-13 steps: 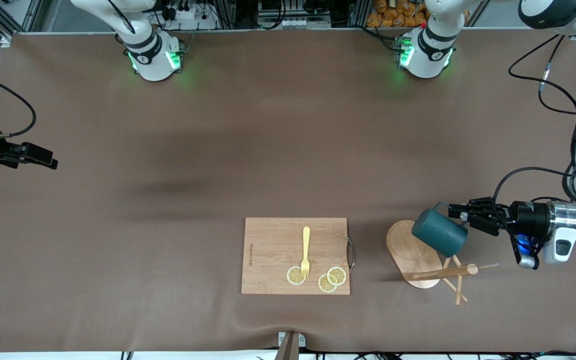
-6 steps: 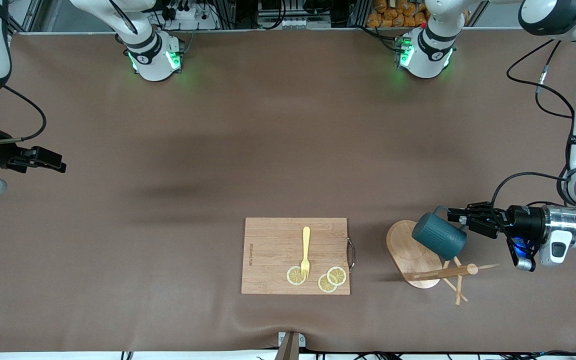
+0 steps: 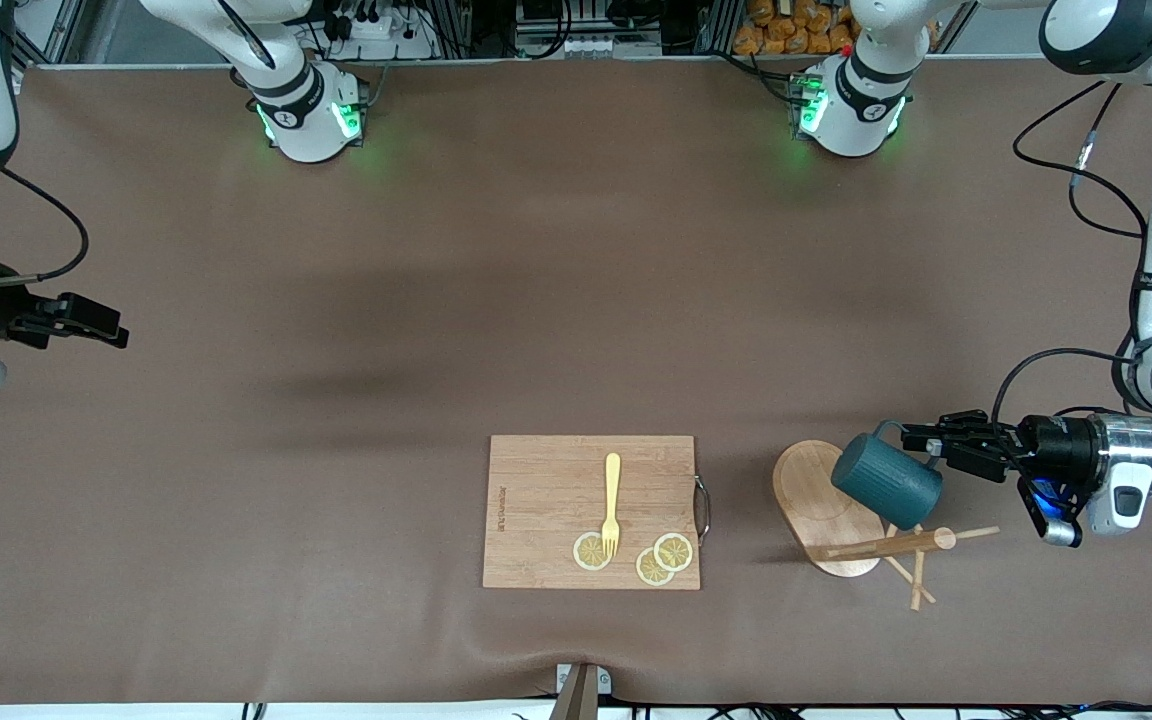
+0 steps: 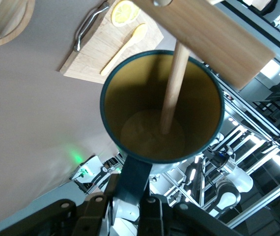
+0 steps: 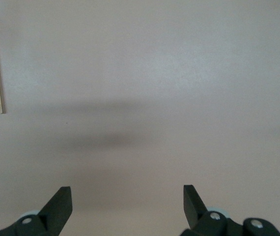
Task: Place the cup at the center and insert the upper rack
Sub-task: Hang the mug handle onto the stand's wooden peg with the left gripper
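The dark teal cup [image 3: 886, 482] is tilted over the wooden rack, its handle pinched in my left gripper [image 3: 914, 437], which is shut on it. In the left wrist view the cup [image 4: 130, 93] shows its yellowish inside, and a thin peg [image 4: 172, 88] reaches into its mouth from the round post [image 4: 218, 34]; my left gripper [image 4: 131, 189] clamps the handle. The rack's oval base [image 3: 816, 500] lies under the cup, and its post [image 3: 891, 545] and crossed pegs [image 3: 916, 585] run toward the left arm's end. My right gripper [image 3: 114, 330] waits open over bare table at the right arm's end [image 5: 127, 194].
A rectangular cutting board [image 3: 591, 510] with a metal handle lies beside the rack, toward the right arm's end. It carries a yellow fork [image 3: 612, 505] and three lemon slices [image 3: 673, 550]. The board also shows in the left wrist view [image 4: 93, 51]. Brown mat covers the table.
My left gripper has carried the cup slightly toward the rack's post and pegs. My right gripper has shifted a little toward the table's middle.
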Available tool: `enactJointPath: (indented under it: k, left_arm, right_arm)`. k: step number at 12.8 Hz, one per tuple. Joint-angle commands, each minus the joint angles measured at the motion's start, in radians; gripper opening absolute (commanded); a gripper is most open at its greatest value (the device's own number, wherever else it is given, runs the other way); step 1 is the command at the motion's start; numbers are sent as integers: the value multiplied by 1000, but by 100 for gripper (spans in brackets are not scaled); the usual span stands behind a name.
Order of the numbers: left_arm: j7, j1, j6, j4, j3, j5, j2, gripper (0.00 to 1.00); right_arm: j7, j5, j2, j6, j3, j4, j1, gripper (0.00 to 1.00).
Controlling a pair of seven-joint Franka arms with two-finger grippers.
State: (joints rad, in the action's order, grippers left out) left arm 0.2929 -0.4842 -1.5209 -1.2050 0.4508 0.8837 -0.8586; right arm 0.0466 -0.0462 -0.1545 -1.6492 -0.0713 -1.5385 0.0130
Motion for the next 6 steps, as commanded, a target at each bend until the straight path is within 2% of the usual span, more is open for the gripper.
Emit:
enactJointPath:
  k: [1, 6]
  left_arm:
    - [-26, -10, -2, 13, 5, 41, -22, 0]
    - [-52, -27, -1, 12, 5, 57, -34, 0]
  right_arm:
    - [-4, 0, -11, 8, -1, 34, 4, 100]
    - [-1, -8, -11, 15, -1, 35, -1, 100]
